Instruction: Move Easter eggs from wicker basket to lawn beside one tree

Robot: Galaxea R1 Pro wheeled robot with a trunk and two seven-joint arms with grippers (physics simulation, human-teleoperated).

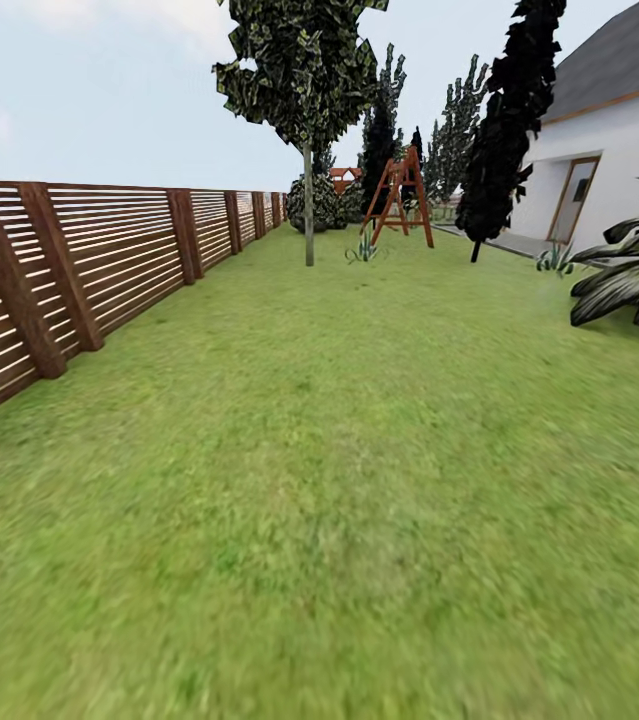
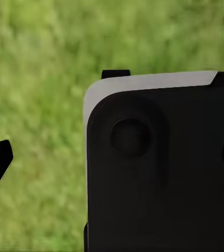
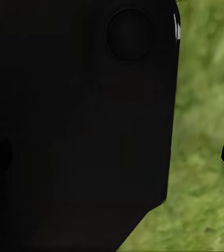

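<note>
Head view: the lawn (image 1: pixel 339 480) runs ahead between the fence (image 1: pixel 79 270) along its left edge and the house (image 1: pixel 619 150) at its right edge. A tree (image 1: pixel 308 215) stands at the far end, near a swing frame (image 1: pixel 399 195). No basket or eggs are in sight, so their place cannot be told; driving on risks overshooting them.

Left wrist view: a dark robot body (image 2: pixel 159 168) hangs over grass. Pincer state: cannot tell.

Right wrist view: a dark body (image 3: pixel 75 121) blocks the pincer; state cannot be told. The blocked wrist views could hide obstacles.
</note>
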